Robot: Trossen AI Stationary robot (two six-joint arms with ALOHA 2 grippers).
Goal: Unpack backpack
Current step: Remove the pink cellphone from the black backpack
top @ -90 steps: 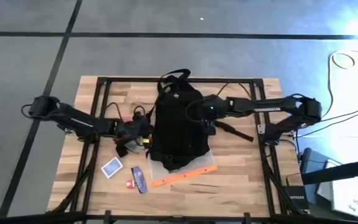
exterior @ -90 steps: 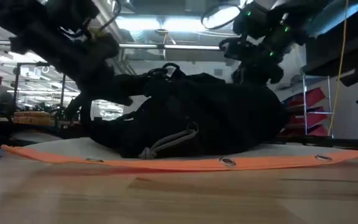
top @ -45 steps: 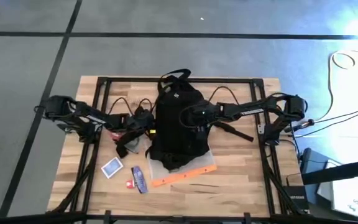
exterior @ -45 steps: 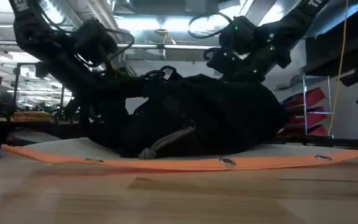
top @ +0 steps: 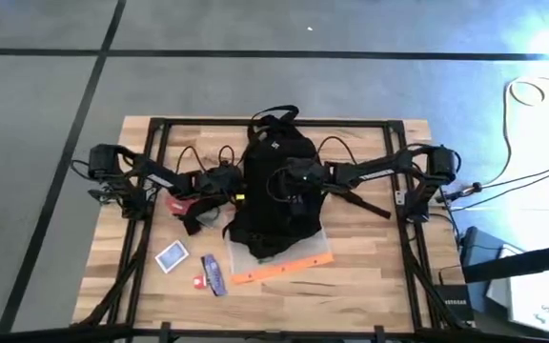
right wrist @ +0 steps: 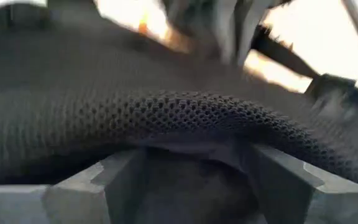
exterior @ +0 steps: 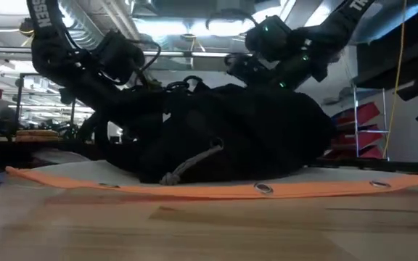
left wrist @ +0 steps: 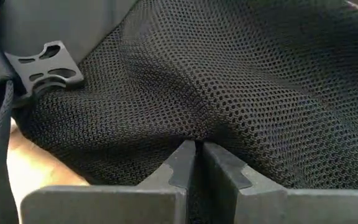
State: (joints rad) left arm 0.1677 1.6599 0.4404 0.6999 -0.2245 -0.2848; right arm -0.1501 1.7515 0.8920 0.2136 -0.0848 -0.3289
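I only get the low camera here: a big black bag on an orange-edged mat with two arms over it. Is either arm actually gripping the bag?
Observer: Yes. The left wrist camera shows the left gripper shut, pinching the mesh of the backpack.
Operator: And the other arm?
Observer: The right gripper is open, its fingers either side of a mesh-covered padded edge.
Operator: Anything already out of the bag?
Observer: From above, a blue card, a small red thing and a dark flat item lie on the table, on the left arm's side.
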